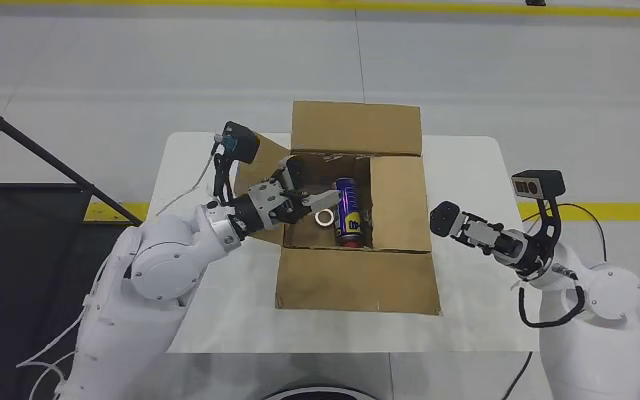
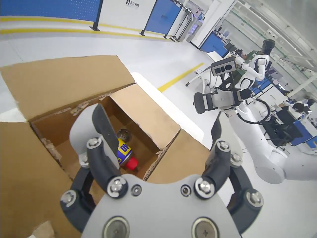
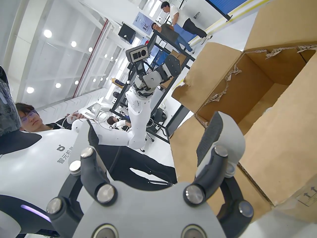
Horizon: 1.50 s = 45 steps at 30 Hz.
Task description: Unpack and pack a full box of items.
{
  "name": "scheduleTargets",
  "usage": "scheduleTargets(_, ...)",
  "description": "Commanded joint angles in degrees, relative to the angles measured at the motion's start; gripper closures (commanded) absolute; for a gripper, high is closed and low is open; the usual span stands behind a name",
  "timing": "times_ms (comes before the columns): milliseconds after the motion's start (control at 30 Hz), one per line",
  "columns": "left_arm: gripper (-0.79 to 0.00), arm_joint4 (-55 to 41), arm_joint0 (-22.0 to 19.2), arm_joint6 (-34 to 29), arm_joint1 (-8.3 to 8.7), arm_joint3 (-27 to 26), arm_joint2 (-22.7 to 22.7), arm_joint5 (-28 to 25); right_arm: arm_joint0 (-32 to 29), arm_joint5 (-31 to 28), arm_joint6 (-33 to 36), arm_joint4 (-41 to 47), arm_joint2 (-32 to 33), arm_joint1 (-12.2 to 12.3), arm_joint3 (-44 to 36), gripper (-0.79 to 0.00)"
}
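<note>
Left gripper (image 1: 303,203): jaws apart, over the left side of the open box (image 1: 355,285). Inside, just beyond it: white ring (image 1: 325,217), then can (image 1: 347,210) lying flat. Right gripper (image 1: 445,218): jaws apart, outside the right flap.

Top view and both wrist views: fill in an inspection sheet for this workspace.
surface: white table, bearing the box.
job's things: open cardboard box; blue spray can lying inside, pale ring beside it.
clutter: nothing seen.
grippers: left gripper open over the box opening; right gripper open beside the box's flap.
cables: white cable at left wrist; black cable loop by right arm.
surroundings: grey floor with yellow lines.
</note>
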Motion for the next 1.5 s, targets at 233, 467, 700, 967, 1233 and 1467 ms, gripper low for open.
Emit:
scheduleTargets(233,-0.785,-7.89,-14.69,-5.11,-3.15,13.25,15.72,9.94,-0.38,-1.11,0.81,2.71,3.11,1.17,2.43,-0.785)
scheduleTargets(467,-0.785,-8.27,-21.58,-7.14,-5.56,22.22,24.08,16.13,-0.41,-1.15,2.91,4.32,5.06,2.16,5.06,-0.785)
scheduleTargets(700,-0.785,-10.2,-23.87,-6.74,-7.07,27.3,26.86,19.2,0.14,-1.29,4.1,5.79,5.09,2.92,6.74,-0.785)
scheduleTargets(967,-0.785,-12.32,-24.36,-4.22,-8.48,31.27,28.68,18.24,0.54,-1.88,4.43,6.63,4.33,3.64,8.02,-0.785)
scheduleTargets(1233,-0.785,-14.56,-23.44,-1.08,-9.53,32.63,29.14,16.63,-0.16,-2.16,4.01,7.38,4.23,4.31,7.93,-0.785)
scheduleTargets(1467,-0.785,-16.5,-22.31,0.53,-10.02,32.9,28.38,15.19,-1.07,-2.27,3.21,7.84,3.89,4.8,7.05,-0.785)
